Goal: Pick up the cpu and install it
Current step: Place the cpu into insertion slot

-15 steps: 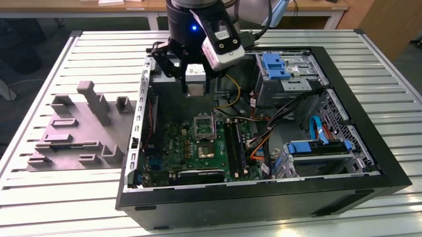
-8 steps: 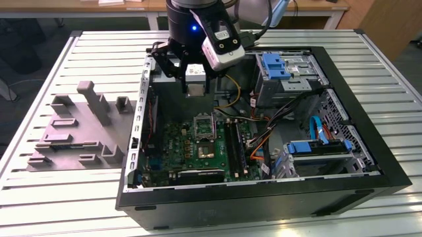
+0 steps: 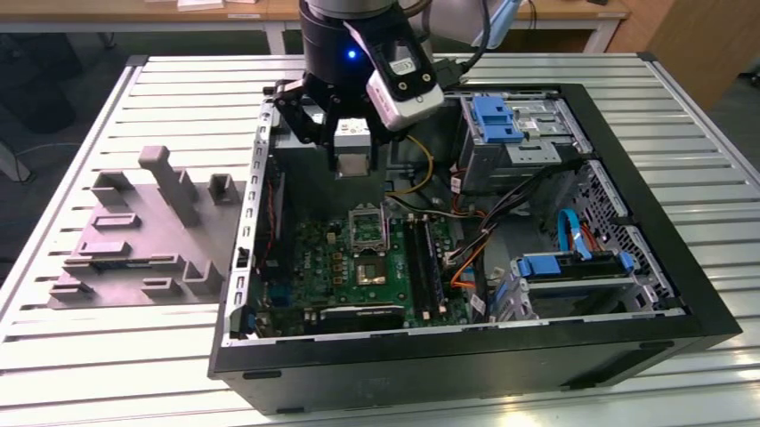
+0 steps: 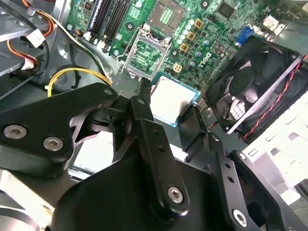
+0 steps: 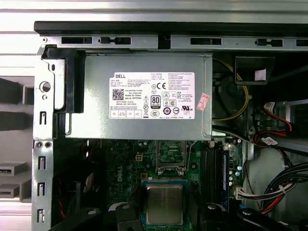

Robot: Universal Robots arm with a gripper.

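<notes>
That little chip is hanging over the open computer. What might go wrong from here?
1. The gripper pinches the cpu only by its edges; a slip might drop it onto the green motherboard.
2. The chip has to land squarely in the open socket; a tilted or off-centre descent might jam or damage it.
3. The yellow cable and black fan sit close by and might get bumped.

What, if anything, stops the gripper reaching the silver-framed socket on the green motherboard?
Probably nothing, so yes: the gripper, shut on the pale square cpu, hangs above the silver-framed socket, and the yellow cable lies off to one side.
</notes>
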